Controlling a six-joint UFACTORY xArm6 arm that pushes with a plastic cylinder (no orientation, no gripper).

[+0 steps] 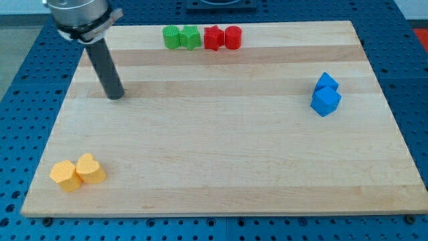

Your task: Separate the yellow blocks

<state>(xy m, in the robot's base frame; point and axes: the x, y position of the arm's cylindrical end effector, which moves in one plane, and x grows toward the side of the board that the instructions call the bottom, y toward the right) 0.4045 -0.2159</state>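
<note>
Wooden board point(221, 134) on blue pegboard. Rod only, no claw to open or close — my tip point(116, 96) sat upper left. Yellow hexagonal block point(65, 175) and yellow heart-shaped block point(89, 169) touching at lower-left corner — down the board from tip, well apart.

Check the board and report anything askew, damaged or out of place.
Nothing stands out. The blocks sit in tidy touching pairs: green and red at the view's top edge, blue at the right, yellow at the bottom left. My tip rests far up the board from the yellow pair.
</note>
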